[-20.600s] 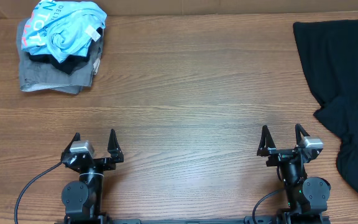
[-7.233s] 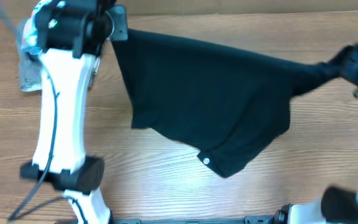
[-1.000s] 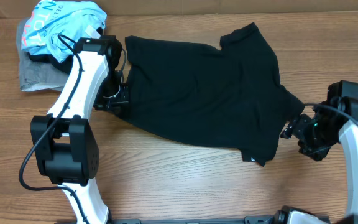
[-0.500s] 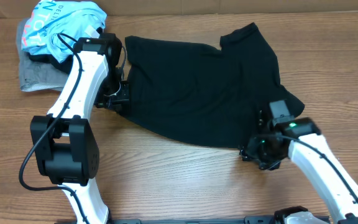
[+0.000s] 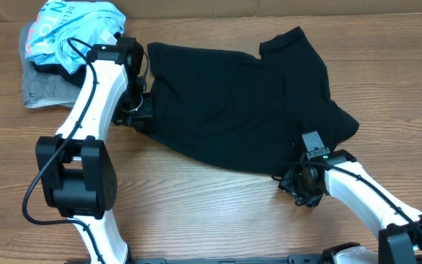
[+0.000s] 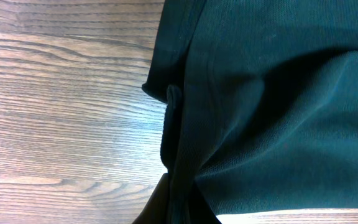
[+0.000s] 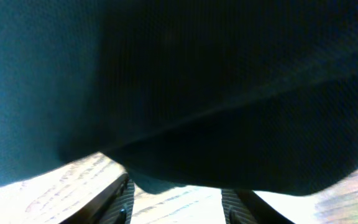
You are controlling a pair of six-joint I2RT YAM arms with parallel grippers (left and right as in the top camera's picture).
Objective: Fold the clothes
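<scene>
The left fingers (image 5: pixel 138 114) pinch shut on a bunched side edge of the black shirt (image 5: pixel 233 103). The right fingers (image 7: pixel 118 200) stand partly apart under its near corner. The shirt lies spread out, softly rumpled, across the middle of the wooden worktop (image 5: pixel 218 213).

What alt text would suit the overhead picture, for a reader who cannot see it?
A black shirt lies spread on a wooden table, the left gripper clamped on its left edge and the right gripper at its near right corner. A light blue garment sits on a grey garment at the far left.
</scene>
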